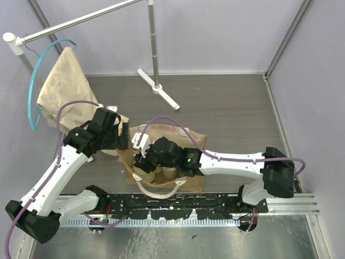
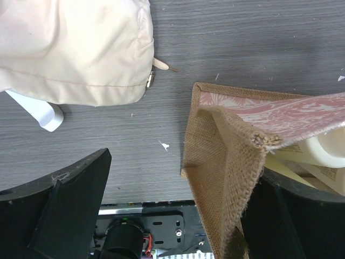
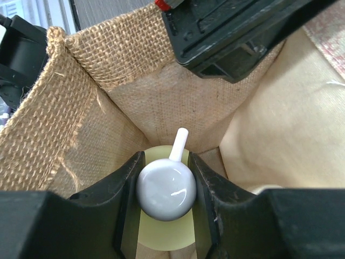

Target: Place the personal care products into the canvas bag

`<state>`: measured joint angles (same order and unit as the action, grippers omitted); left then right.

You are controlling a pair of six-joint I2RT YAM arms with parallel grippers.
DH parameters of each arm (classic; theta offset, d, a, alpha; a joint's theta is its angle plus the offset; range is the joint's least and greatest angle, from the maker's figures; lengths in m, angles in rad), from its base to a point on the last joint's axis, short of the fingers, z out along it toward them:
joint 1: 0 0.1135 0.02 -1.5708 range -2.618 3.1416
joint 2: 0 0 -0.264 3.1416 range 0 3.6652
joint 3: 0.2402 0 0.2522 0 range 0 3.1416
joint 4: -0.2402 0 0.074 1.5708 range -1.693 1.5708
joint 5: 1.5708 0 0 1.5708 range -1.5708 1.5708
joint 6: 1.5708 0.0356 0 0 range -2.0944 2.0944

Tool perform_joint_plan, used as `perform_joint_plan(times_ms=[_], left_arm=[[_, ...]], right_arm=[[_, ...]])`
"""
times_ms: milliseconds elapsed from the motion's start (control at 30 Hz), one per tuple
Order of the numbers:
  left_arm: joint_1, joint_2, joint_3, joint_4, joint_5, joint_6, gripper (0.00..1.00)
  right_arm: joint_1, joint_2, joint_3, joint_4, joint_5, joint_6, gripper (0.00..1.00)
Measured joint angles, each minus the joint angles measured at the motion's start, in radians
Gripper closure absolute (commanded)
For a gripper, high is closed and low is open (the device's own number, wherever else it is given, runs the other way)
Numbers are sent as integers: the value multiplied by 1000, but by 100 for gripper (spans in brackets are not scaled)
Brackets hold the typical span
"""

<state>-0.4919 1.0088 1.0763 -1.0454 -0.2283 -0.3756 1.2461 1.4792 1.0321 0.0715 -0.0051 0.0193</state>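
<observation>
The canvas bag [image 1: 198, 139] stands open in the middle of the floor, its burlap wall [image 3: 161, 102] close in the right wrist view. My right gripper [image 1: 144, 159] reaches down into the bag, shut [image 3: 165, 171] on the white pump top [image 3: 165, 191] of the yellow-green bottle [image 3: 167, 237], which stands upright in a corner of the bag. Cream bottles [image 1: 169, 172] lie inside beside it and show in the left wrist view too [image 2: 329, 151]. My left gripper [image 1: 123, 139] sits at the bag's left rim, open [image 2: 180, 186], its jaws straddling the burlap wall [image 2: 226, 162] without pinching it.
A limp beige cloth [image 1: 64, 81] on a blue hanger [image 1: 33, 91] hangs at the far left and lies close to my left gripper [image 2: 75, 48]. The rack's white foot [image 1: 158, 89] and pole stand behind the bag. A metal rail [image 1: 291, 204] runs along the near edge.
</observation>
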Motion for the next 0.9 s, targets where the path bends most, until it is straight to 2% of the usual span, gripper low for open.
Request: perform_joint_plan(times_ms=[400, 900], left_arm=[[0, 5, 5, -8, 3, -11, 2], [0, 42, 27, -7, 4, -11, 2]], right_arm=[[10, 44, -52, 132, 6, -50, 99], [18, 92, -147, 355, 95, -48, 99]])
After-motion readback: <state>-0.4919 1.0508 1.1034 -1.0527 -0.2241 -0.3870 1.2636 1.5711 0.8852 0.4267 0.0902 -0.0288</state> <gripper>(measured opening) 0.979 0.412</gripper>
